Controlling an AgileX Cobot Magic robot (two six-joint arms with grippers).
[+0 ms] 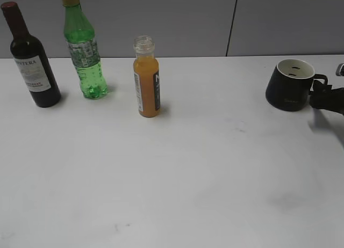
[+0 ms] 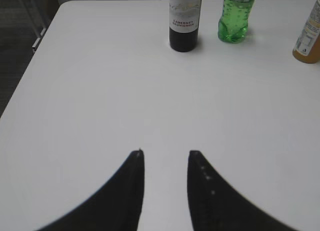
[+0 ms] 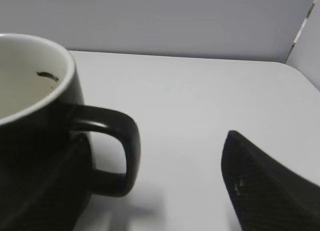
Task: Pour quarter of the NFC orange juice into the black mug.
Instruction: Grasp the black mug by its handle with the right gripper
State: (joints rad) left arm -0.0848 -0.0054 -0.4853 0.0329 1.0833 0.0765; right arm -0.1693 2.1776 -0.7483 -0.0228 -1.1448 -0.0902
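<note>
The NFC orange juice stands upright and capless at the back middle of the white table; its lower part shows at the right edge of the left wrist view. The black mug with a white interior stands at the far right, handle pointing right. My right gripper is open at the mug's handle. In the right wrist view the handle lies between the spread fingers, nearer the left finger, and nothing is gripped. My left gripper is open and empty over bare table, well short of the bottles.
A dark wine bottle and a taller green bottle stand at the back left, left of the juice. A grey wall runs behind the table. The table's left edge shows in the left wrist view.
</note>
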